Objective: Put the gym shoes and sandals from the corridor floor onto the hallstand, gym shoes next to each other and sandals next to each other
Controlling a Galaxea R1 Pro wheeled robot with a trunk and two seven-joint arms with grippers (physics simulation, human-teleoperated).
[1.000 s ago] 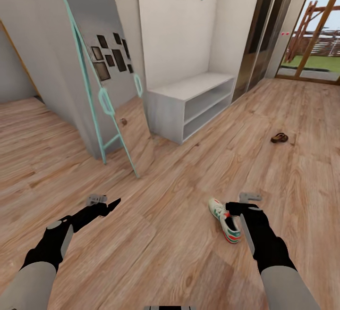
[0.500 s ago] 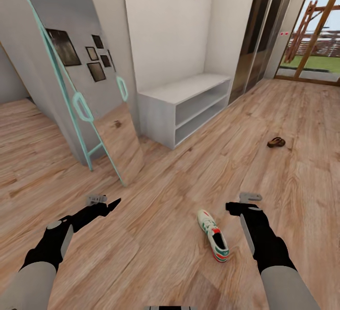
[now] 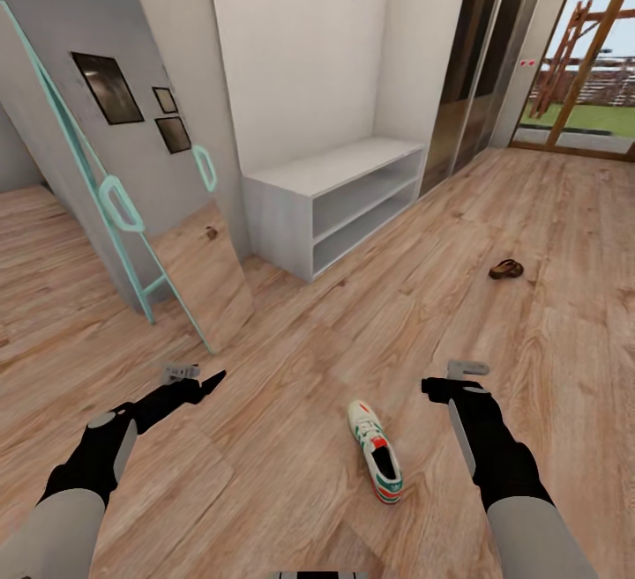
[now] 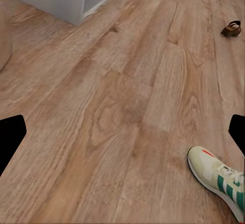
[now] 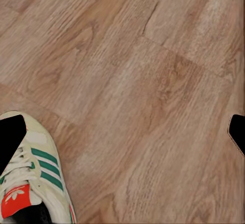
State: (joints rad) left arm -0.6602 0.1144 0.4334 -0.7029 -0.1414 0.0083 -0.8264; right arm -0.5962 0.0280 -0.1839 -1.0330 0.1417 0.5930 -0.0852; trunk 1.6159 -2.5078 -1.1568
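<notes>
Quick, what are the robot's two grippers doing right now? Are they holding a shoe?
Left gripper: open, holding nothing.
Right gripper: open, holding nothing; the gym shoe lies on the floor.

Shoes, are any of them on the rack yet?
No, none. The rack has bare shelves. One gym shoe lies on the floor between the arms, and one sandal lies farther off. Both the left gripper and right gripper hold nothing. All the picking up is left.
</notes>
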